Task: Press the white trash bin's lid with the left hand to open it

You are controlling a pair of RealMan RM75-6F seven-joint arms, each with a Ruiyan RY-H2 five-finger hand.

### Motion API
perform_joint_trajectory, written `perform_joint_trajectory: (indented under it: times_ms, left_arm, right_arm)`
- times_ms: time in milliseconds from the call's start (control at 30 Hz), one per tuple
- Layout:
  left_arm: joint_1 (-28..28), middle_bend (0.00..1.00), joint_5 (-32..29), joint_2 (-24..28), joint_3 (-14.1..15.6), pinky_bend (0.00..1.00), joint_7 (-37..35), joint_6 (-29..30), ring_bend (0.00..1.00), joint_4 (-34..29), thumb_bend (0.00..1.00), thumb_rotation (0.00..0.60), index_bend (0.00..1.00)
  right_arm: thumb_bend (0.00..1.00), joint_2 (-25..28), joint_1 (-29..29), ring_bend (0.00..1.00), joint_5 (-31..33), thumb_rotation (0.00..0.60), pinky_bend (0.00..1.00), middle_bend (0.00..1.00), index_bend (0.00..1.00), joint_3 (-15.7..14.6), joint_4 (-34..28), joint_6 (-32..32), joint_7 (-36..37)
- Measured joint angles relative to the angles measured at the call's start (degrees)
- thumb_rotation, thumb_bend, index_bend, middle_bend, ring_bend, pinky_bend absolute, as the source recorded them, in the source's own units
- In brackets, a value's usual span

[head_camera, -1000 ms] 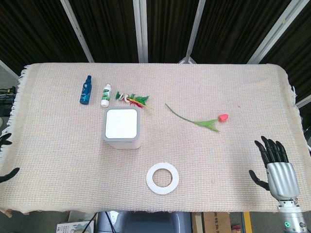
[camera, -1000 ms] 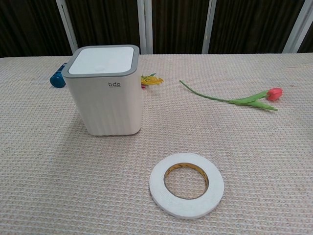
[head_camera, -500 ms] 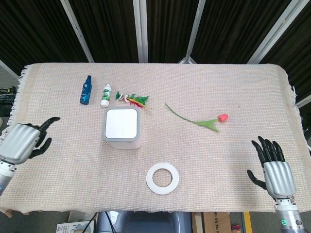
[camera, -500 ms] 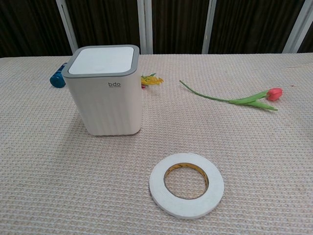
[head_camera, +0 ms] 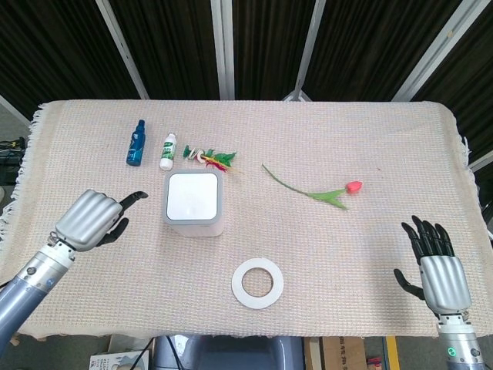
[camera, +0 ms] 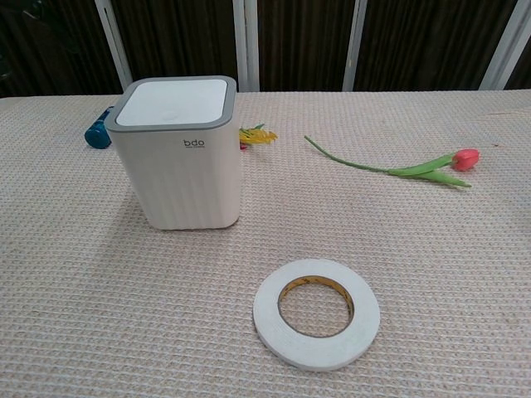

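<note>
- Left hand (head_camera: pixel 94 220), at the lower left of the head view, hovers above the table with most fingers curled into the palm and one dark finger pointing right toward the bin; it holds nothing and touches nothing.
- White trash bin (head_camera: pixel 194 203) stands left of centre, just right of that fingertip, its lid (camera: pixel 172 101) flat and closed inside the grey rim.
- Judged step: the approach. The press is not yet made. Next the hand needs to rise over the rim and come down on the lid's middle.
- Right hand (head_camera: pixel 441 266) sits at the lower right edge, fingers spread, empty, well apart from everything.
- Tape roll (camera: pixel 316 312), tulip (head_camera: pixel 330 190), blue bottle (head_camera: pixel 136 142) and white bottle (head_camera: pixel 168 151) lie around the bin.
- Chest view shows only the left hand's dark fingers, faintly, at the top left corner; the bin hides most of the blue bottle there, and the small coloured item beside the bottles is hard to identify.
</note>
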Motion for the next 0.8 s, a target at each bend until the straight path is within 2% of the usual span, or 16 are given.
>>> perform_joint_trajectory:
  times_ms: [367,800]
  left_arm:
    - [-8.28,0.85,-13.22,-6.4,-0.06,0.69,13.72,-2.77,0.74,-1.84,0.72,0.6,0.22]
    - [-13.39,0.85,-19.63,-11.29,2.68,0.69,22.34,-1.23,0.74,-2.94,0.73,0.6,0.23]
  right_arm:
    - [0.27,-0.39,0.39,0.0,0.98,0.6,0.0,0.02,0.12,0.48,0.79,-0.55,-0.14]
    - [0.27,-0.1,0.32,0.0,1.09,0.6,0.0,0.02,0.12,0.66,0.89,-0.12,0.73]
